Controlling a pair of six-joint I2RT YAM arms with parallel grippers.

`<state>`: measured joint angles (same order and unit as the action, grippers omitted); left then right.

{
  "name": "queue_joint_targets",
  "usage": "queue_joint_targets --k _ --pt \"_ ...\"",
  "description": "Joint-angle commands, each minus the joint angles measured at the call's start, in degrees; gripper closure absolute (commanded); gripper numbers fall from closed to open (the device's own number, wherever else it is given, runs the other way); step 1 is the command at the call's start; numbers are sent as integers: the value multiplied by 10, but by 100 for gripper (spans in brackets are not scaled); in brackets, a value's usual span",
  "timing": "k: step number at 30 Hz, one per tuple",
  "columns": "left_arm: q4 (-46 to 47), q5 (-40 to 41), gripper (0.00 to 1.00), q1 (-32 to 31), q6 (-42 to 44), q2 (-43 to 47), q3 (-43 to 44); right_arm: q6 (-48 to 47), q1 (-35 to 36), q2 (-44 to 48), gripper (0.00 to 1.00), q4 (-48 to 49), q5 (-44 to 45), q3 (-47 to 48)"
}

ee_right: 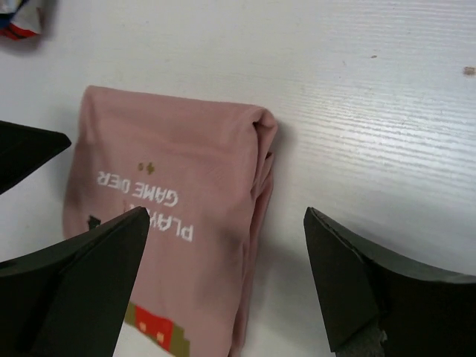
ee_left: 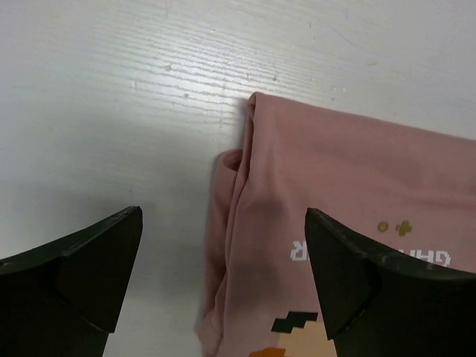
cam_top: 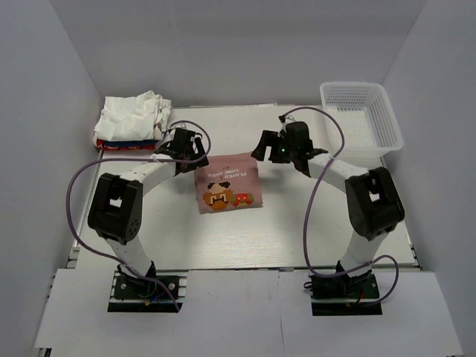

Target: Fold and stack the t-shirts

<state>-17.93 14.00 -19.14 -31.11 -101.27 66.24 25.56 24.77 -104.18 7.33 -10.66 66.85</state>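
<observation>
**Top view.** Folded pink t-shirt (cam_top: pixel 228 187) lay flat near the middle of the counter (cam_top: pixel 223 245), print side up, with bare surface on its near side and on both flanks. Stack of t-shirts (cam_top: pixel 132 123), white over a red layer, sat in the far left corner, against the left edge. White lattice basket (cam_top: pixel 362 119) occupied the far right corner and overhung the right edge a little. Left pincer (cam_top: pixel 187 151) hung over the pink shirt's far left corner, just beside the stack. Right pincer (cam_top: pixel 282 156) hung off the shirt's far right corner. Purple cables (cam_top: pixel 78 186) looped wide off both arms. From here the jaw gaps were hard to read.

**Left wrist.** Left pincer (ee_left: pixel 223 216) stood spread wide, gripping nothing. The pink t-shirt (ee_left: pixel 335 178) lay below, its folded left edge and corner between the fingers (ee_left: pixel 82 268) and bare counter to the left. The right finger cut off the print and its lettering.

**Right wrist.** Right pincer (ee_right: pixel 225 214) was also wide apart and empty. The pink t-shirt (ee_right: pixel 171 149) showed its layered right edge, with open counter to the right. The near part of the print was hidden by the left finger (ee_right: pixel 74 282). A scrap of the stack (ee_right: pixel 18 18) was cropped at the frame's upper left corner.
</observation>
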Motion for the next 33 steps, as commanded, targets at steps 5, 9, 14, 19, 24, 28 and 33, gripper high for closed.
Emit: queue_joint_targets --k 5,9,14,19,24,28,33 --pt "66 -70 0 -5 17 64 -111 19 1 90 10 42 20 -94" --pt "113 -146 0 -5 25 64 -149 15 -1 102 10 36 25 -112" --pt "94 -164 9 -10 25 30 -149 16 0 121 10 39 38 -130" --pt "146 -239 21 -10 25 25 -196 14 -3 123 10 41 46 -137" --pt "146 -224 51 -10 25 -12 -179 14 -4 123 10 40 50 -144" --pt "134 -213 77 -10 25 -31 -144 6 -4 131 10 33 64 -146" --pt "73 -134 100 -9 54 -46 -59 -5 -4 148 10 33 90 -158"
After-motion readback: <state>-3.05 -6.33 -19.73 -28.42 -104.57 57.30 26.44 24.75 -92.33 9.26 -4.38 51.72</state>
